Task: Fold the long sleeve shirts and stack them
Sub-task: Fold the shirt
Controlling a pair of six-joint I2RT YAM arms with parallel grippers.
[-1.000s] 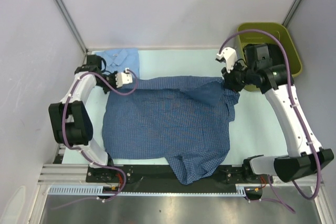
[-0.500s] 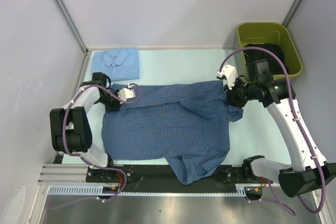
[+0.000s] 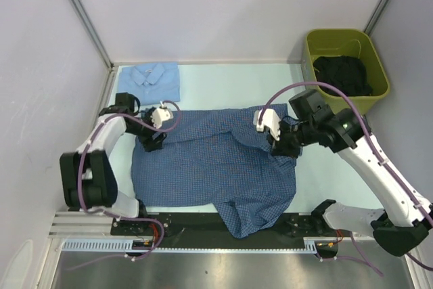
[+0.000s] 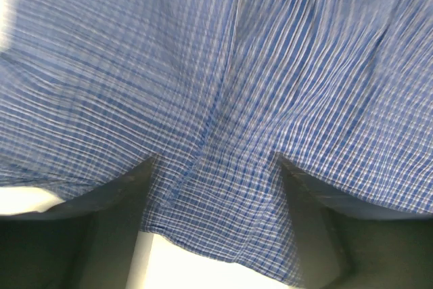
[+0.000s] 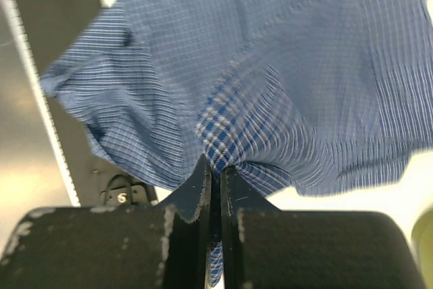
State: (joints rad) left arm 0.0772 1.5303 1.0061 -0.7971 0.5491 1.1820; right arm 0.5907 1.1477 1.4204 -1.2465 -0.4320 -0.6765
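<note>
The medium blue checked long sleeve shirt lies spread across the middle of the table, one part hanging over the near edge. The pale blue shirt rests folded at the back left corner. My left gripper is low at the checked shirt's left upper edge. In the left wrist view its jaws stand wide apart, open, with the shirt's hem lying loose between them. My right gripper is over the shirt's right side, shut on a bunched fold of the checked cloth.
A green bin holding dark clothes stands at the back right. White walls close in the table at the left and the back. A black rail runs along the near edge between the arm bases.
My left gripper has opened and let go of the shirt's left edge. My right gripper has carried its pinch of cloth leftward and nearer, over the shirt.
</note>
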